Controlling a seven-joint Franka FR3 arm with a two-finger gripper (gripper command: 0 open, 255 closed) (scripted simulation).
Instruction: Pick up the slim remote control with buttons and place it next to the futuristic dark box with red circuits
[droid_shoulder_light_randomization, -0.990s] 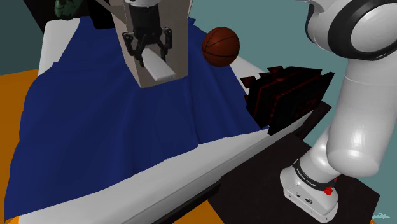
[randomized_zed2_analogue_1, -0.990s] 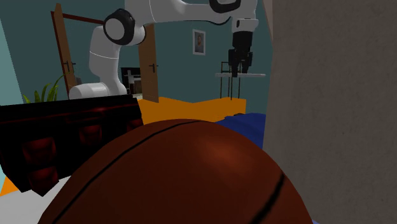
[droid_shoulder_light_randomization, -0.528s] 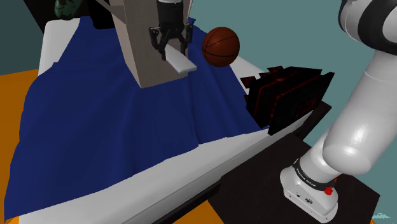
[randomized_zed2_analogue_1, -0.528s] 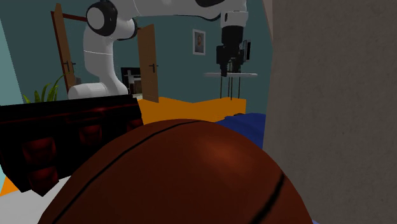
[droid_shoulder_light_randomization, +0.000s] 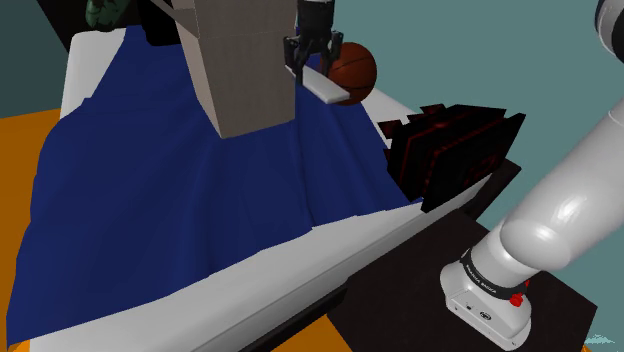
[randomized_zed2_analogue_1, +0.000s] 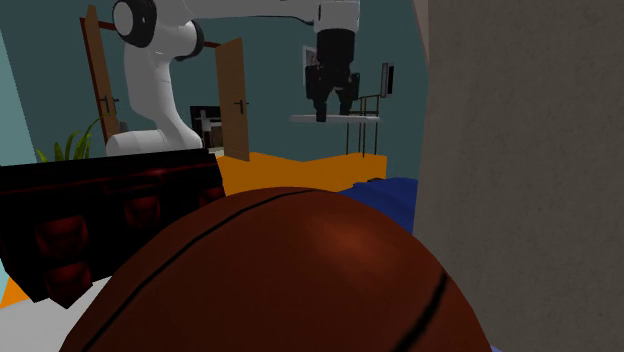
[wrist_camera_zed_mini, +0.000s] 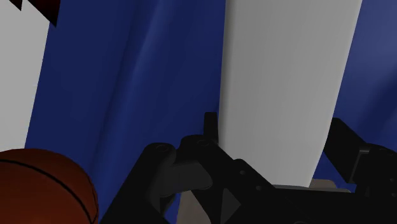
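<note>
My black gripper (droid_shoulder_light_randomization: 312, 58) is shut on the remote control (droid_shoulder_light_randomization: 324, 86), drawn as a plain light grey slim slab with no buttons visible. It hangs in the air over the blue blanket (droid_shoulder_light_randomization: 180, 180), just beside the basketball (droid_shoulder_light_randomization: 352, 70). In the second exterior view the gripper (randomized_zed2_analogue_1: 328, 108) holds the remote (randomized_zed2_analogue_1: 336, 119) level and edge-on. In the wrist view the fingers (wrist_camera_zed_mini: 167, 179) clasp the grey slab (wrist_camera_zed_mini: 286, 89) between them. The dark box with red circuits (droid_shoulder_light_randomization: 450, 150) stands on the white edge of the bed near the arm's stand, to the shoulder view's right of the remote.
A tall beige box (droid_shoulder_light_randomization: 240, 65) stands on the bed just to the shoulder view's left of the gripper. The basketball (randomized_zed2_analogue_1: 280, 280) and that box (randomized_zed2_analogue_1: 530, 170) fill the second exterior view's foreground. A plant (droid_shoulder_light_randomization: 105, 12) sits beyond the bed's far corner.
The gripper has carried the remote to the shoulder view's right, from in front of the tall beige box to beside the basketball. The grip has stayed shut.
</note>
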